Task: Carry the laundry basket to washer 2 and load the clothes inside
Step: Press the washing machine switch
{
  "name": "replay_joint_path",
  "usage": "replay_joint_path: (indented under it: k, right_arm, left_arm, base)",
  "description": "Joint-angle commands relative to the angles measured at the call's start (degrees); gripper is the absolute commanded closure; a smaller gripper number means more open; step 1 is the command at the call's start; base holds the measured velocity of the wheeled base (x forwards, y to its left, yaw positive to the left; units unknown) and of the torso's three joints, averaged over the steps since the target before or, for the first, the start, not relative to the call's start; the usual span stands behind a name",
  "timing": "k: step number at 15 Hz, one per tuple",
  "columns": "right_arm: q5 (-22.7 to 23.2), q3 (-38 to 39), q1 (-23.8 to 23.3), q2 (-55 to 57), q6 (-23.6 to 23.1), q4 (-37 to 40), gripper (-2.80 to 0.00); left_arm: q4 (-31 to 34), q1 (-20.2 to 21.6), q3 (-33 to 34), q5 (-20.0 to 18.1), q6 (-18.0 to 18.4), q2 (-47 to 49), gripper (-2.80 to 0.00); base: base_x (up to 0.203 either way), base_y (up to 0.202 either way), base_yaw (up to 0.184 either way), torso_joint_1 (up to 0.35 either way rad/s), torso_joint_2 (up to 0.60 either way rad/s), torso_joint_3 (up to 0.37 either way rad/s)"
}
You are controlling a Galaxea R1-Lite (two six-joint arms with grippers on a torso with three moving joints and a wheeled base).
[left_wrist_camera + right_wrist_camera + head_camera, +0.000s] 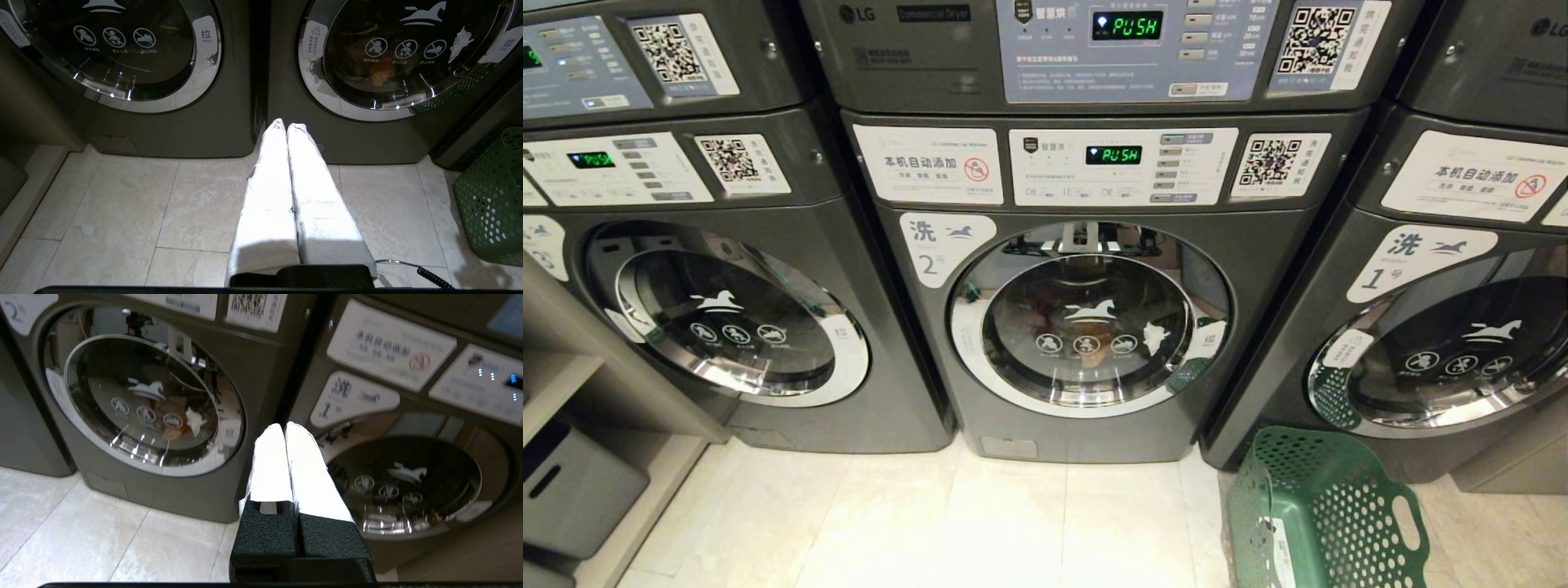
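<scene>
Washer 2 (1086,327) stands in the middle with its round chrome-rimmed door shut, also in both wrist views (400,53) (143,400). Through the glass I see the clothes inside: an orange piece (378,73) (175,426). The green laundry basket (1327,510) (490,196) sits on the floor to the right, in front of washer 1 (1445,351), and no garment shows in it. My left gripper (286,124) hangs shut above the tiles before washer 2's left edge. My right gripper (284,425) is shut, raised between washers 2 and 1, holding nothing.
A third washer (727,327) stands at the left, with dryer units (1127,49) stacked above the row. At the far left is a low shelf with a grey bin (572,490). Pale floor tiles (931,523) stretch in front of the machines.
</scene>
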Motion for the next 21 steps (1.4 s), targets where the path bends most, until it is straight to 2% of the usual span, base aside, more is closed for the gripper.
replay_joint_path:
  k: [1,3,6,7,10,13,15,16,21]
  right_arm:
    - [0.47,-13.38,1.85,29.13,-0.44,-6.21,0.0]
    - [0.93,-21.32,6.14,44.17,-0.82,-14.06,0.0]
    - [1.24,-28.61,14.6,58.94,-1.35,-28.6,0.0]
    - [1.24,-29.91,17.64,61.36,-1.46,-33.62,0.0]
    - [1.29,-28.37,22.22,62.16,-1.24,-36.59,0.0]
    - [0.83,-26.36,23.6,66.42,-0.74,-42.37,0.0]
    - [-2.38,-26.15,23.43,70.07,-0.71,-49.57,0.0]
    - [-4.03,-25.33,23.26,70.69,-0.59,-50.51,0.0]
    - [-4.47,-27.48,22.25,75.57,-0.48,-52.76,0.0]
  left_arm:
    - [-0.02,0.0,0.0,0.04,-0.05,-0.11,0.0]
    - [-0.02,0.0,0.0,0.04,-0.05,-0.11,0.0]
    - [-0.02,0.0,0.0,0.04,-0.05,-0.11,0.0]
    - [-0.02,0.0,0.0,0.04,-0.05,-0.11,0.0]
    - [-0.02,0.0,0.0,0.04,-0.05,-0.11,0.0]
    - [-0.02,0.0,0.0,0.04,-0.05,-0.11,0.0]
    - [-0.02,0.0,0.0,0.04,-0.05,-0.11,0.0]
    - [-0.02,0.0,0.0,0.04,-0.05,-0.11,0.0]
    - [-0.02,0.0,0.0,0.04,-0.05,-0.11,0.0]
  base:
    - [0.0,0.0,0.0,0.0,0.0,0.0]
    - [0.0,0.0,0.0,0.0,0.0,0.0]
    - [0.0,0.0,0.0,0.0,0.0,0.0]
    - [0.0,0.0,0.0,0.0,0.0,0.0]
    - [0.0,0.0,0.0,0.0,0.0,0.0]
    - [0.0,0.0,0.0,0.0,0.0,0.0]
    - [0.0,0.0,0.0,0.0,0.0,0.0]
    - [0.0,0.0,0.0,0.0,0.0,0.0]
    - [0.0,0.0,0.0,0.0,0.0,0.0]
